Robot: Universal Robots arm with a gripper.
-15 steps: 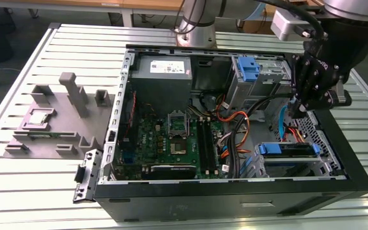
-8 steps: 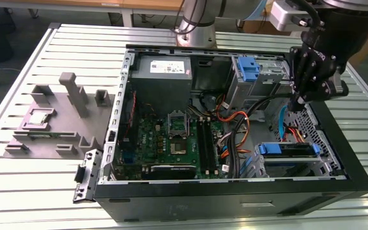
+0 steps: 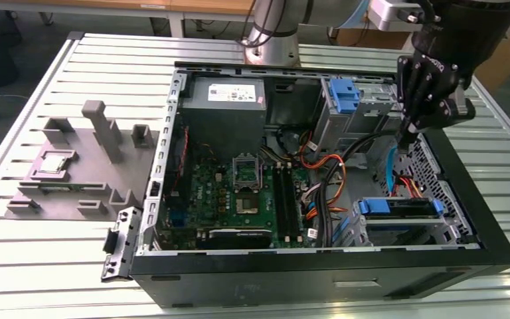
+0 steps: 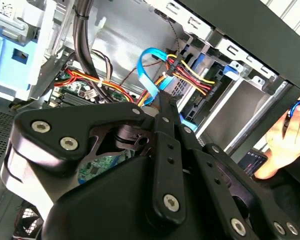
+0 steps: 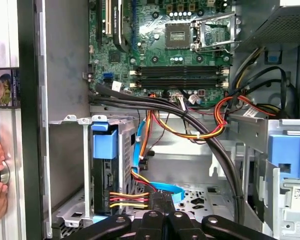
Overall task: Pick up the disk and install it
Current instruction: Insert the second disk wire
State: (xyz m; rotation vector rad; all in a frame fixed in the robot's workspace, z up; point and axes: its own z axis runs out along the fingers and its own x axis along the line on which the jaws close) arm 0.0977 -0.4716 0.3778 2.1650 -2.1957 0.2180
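One tool hangs over the case, fingertips in view.

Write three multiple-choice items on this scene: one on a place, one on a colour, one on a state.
1. The grey fixture stands
A. on the table, to the exterior view's left of the computer case
B. inside the case
C. on top of the case

2. The flat ribbon cable looping close to the gripper is
A. red
B. blue
C. green

3. The computer case is
A. shut, with its side panel on
B. wrapped in plastic
C. open, with the motherboard exposed

Key:
1 A, since the fixture sits on the slotted tabletop outside the case wall.
2 B, since the ribbon shows bright blue in both wrist views.
3 C, since the board, cables and drive cages are all in plain sight from above.
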